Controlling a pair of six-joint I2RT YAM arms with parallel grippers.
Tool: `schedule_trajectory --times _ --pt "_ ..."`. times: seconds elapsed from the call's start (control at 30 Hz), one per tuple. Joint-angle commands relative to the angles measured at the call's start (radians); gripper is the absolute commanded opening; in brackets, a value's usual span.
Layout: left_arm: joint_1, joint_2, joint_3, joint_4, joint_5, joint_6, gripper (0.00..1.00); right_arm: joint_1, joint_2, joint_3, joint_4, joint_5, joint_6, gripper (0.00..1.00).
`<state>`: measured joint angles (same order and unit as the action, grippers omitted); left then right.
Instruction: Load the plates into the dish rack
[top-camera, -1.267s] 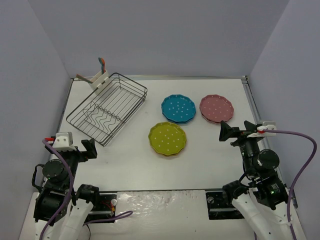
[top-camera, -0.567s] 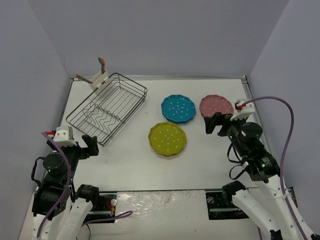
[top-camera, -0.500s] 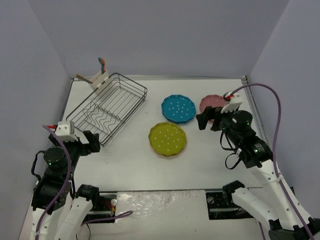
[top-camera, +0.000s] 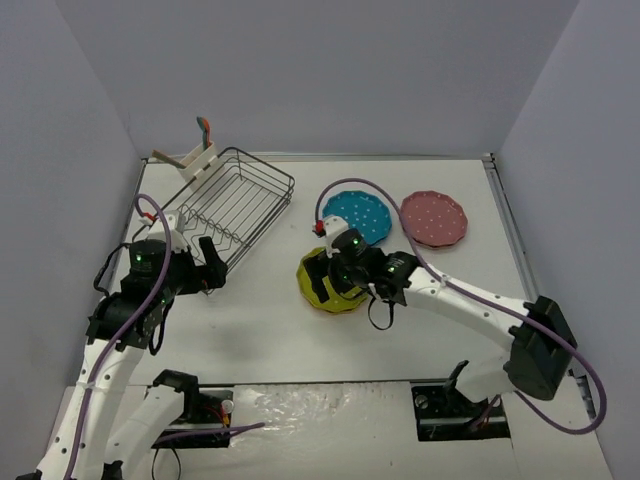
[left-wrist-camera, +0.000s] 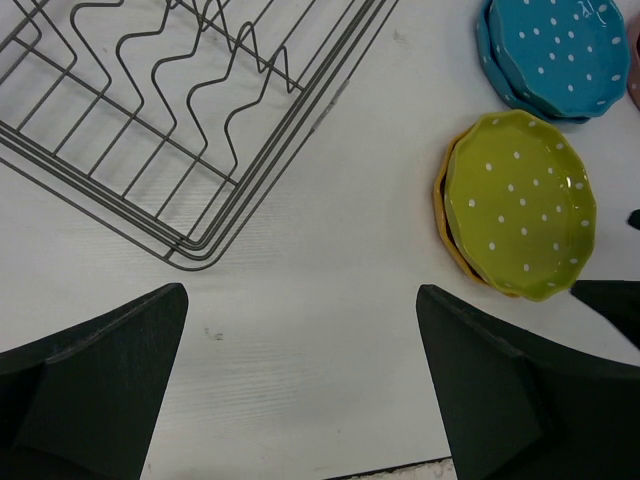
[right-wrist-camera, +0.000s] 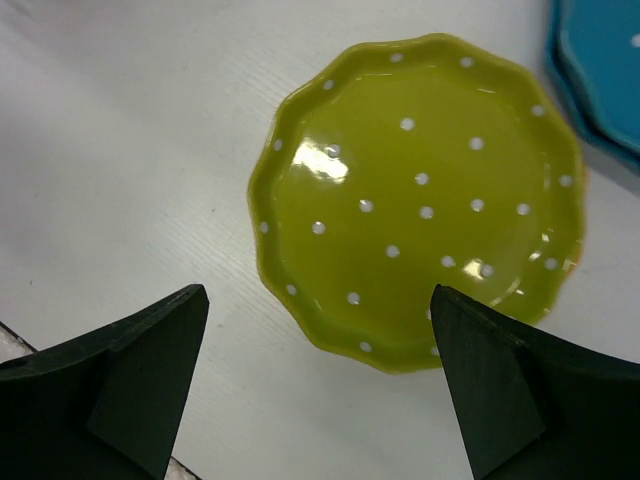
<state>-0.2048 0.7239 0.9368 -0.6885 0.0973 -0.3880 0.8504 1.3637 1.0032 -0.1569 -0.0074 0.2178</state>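
Note:
The yellow-green plate (top-camera: 312, 284) lies at mid-table, with another plate's orange rim (left-wrist-camera: 441, 203) showing under it. It also shows in the left wrist view (left-wrist-camera: 520, 205) and fills the right wrist view (right-wrist-camera: 420, 200). My right gripper (top-camera: 324, 272) hovers open over its near-left edge, the jaws (right-wrist-camera: 320, 390) wide apart and empty. The teal plate (top-camera: 357, 215) and the pink plate (top-camera: 433, 218) lie further back. The dish rack (top-camera: 215, 212) stands empty at the back left. My left gripper (top-camera: 210, 266) is open and empty above bare table by the rack's near corner (left-wrist-camera: 190, 255).
The white utensil caddy (top-camera: 187, 158) hangs on the rack's far corner, with a utensil standing in it. Grey walls close in the table on three sides. The teal plate shows at the edge of both wrist views (left-wrist-camera: 565, 50) (right-wrist-camera: 600, 70).
My right arm has swung left from beside the pink plate to above the yellow-green plate. My left arm has reached forward and right, towards the rack's near corner.

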Motion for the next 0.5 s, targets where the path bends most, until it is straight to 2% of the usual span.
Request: schedule_trajectory --times 0.0,0.47 --pt "-0.007 -0.002 0.026 0.033 0.044 -0.073 0.97 0.091 0.127 0.064 0.108 0.064 -0.007 0.88" --pt "-0.008 0.005 -0.013 0.04 0.087 -0.14 0.97 0.144 0.335 0.124 0.148 0.088 -0.055 0.55"
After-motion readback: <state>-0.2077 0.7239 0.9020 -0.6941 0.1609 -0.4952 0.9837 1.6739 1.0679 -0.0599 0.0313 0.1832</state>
